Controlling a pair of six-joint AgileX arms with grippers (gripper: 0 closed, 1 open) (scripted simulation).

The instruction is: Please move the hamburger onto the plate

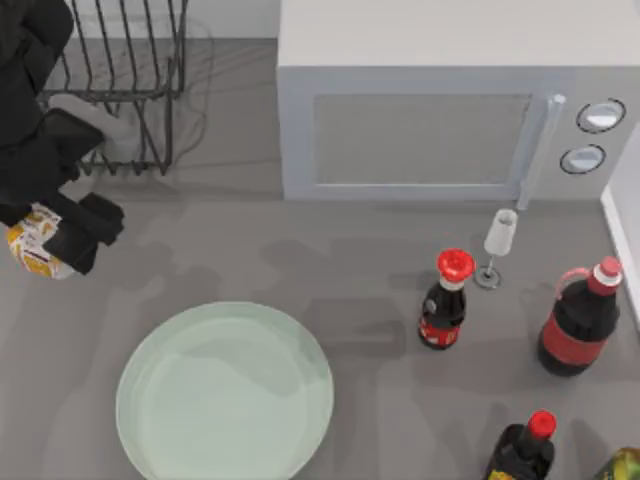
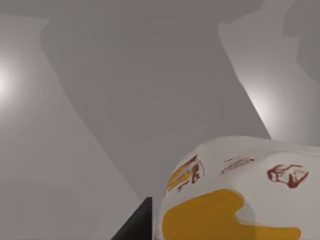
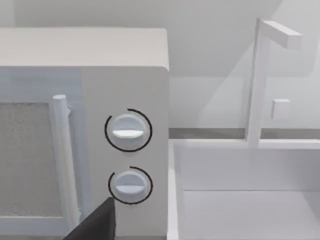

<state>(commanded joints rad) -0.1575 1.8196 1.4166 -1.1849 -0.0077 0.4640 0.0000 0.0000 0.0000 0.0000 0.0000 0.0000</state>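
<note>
The hamburger (image 1: 32, 248), a small yellow-orange and white lump with red marks, is at the table's far left, and my left gripper (image 1: 52, 243) is shut on it. The left wrist view shows the hamburger (image 2: 235, 195) close up, with grey table surface beyond it. The plate (image 1: 225, 392), large, round and pale mint green, lies on the table to the lower right of the hamburger, apart from it, with nothing on it. My right gripper (image 3: 95, 227) shows as a dark edge facing the microwave's knobs (image 3: 128, 131).
A white microwave (image 1: 430, 110) stands at the back and a wire dish rack (image 1: 120, 80) at the back left. A small wine glass (image 1: 497, 245) and three red-capped dark bottles (image 1: 443, 300) (image 1: 578, 320) (image 1: 522, 450) occupy the right side. A white sink (image 3: 240, 200) adjoins the microwave.
</note>
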